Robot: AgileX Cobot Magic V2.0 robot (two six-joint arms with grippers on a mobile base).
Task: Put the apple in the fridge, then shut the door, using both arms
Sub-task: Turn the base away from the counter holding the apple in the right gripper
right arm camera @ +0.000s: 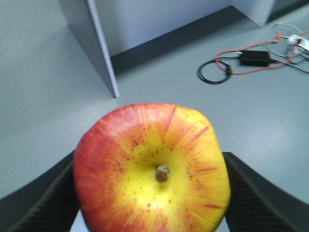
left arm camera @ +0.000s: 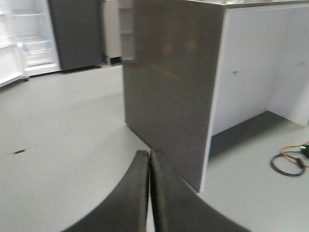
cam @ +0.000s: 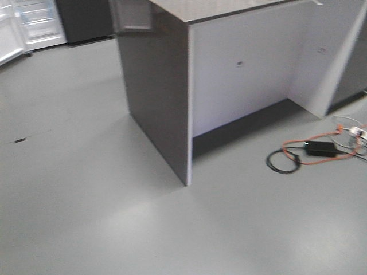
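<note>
**Operator:** Where was the apple?

**Observer:** In your right gripper [right arm camera: 150, 193]. The apple [right arm camera: 152, 169] filled the right wrist view, stem end toward the camera, yellow round the stem and red at the rim. A black finger [right arm camera: 43, 198] pressed on each flank, so the jaws were spread to the apple's width and clamped on it. You held it above the grey floor [right arm camera: 43, 96], short of the counter [right arm camera: 91, 43] and its near corner.

**Operator:** And my left one?

**Observer:** Your left gripper [left arm camera: 149, 154] carried nothing. Its two curved pads [left arm camera: 130, 193] met edge to edge with no gap, pointing toward the counter's dark side panel.

**Operator:** What lay around the counter?

**Observer:** On the floor before its white face you had a black cable coil [cam: 282, 161]. Just beside that lay a black power brick [cam: 321, 148] with an orange cable [cam: 304, 139] looping round it. A white power strip [cam: 356, 130] sat a little farther along.

**Operator:** And the fridge?

**Observer:** Far across the floor, beyond the counter's dark side. The fridge [cam: 40, 23] showed its white inside and shelves. The door [cam: 8, 31] stood open, white lining facing the room. A plain dark grey unit [cam: 86, 20] adjoined the fridge on the counter's side. Your apple was well apart from all of that. The far corner was clear enough for you to make out the shelves.
</note>
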